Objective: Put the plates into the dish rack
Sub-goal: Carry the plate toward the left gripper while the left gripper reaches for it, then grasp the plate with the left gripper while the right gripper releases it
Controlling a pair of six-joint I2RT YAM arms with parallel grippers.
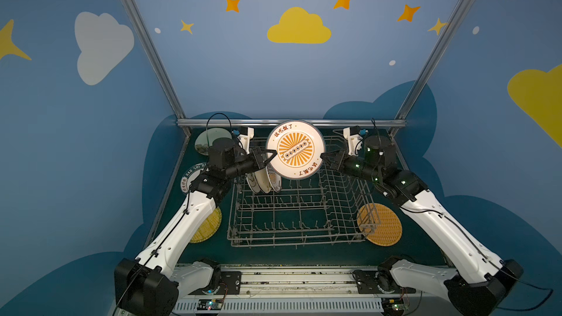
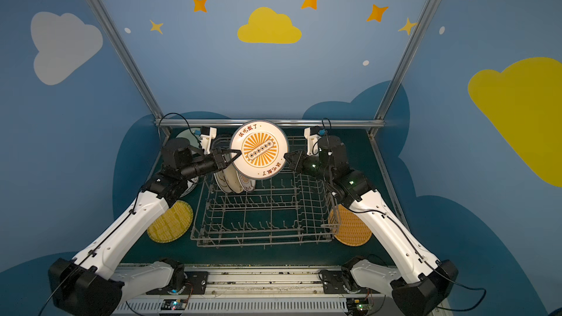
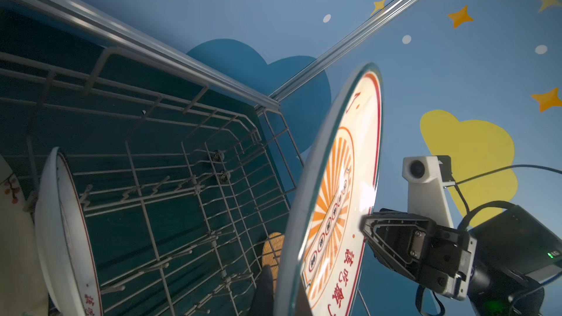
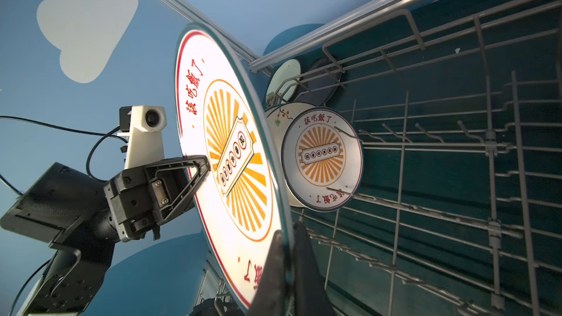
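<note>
open for passage: front and right rows of the dish rack (image 1: 292, 240), bare tines only. blocked at rear left by standing plates (image 1: 261, 182). blocked above rear middle by the sunburst plate (image 1: 295, 150), pinched at opposite rims between left gripper (image 1: 272, 155) and right gripper (image 1: 324, 157). lying flat just outside the side walls: right yellow plate (image 1: 384, 226), left yellow plate (image 1: 209, 227).

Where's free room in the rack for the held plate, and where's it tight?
Free: dish rack tine rows right of the standing plates, its whole near half, and the mat strip before its front rim. Crowded: the rack's far-left corner, and the mat at its near-right corner, under the yellow plate.
</note>
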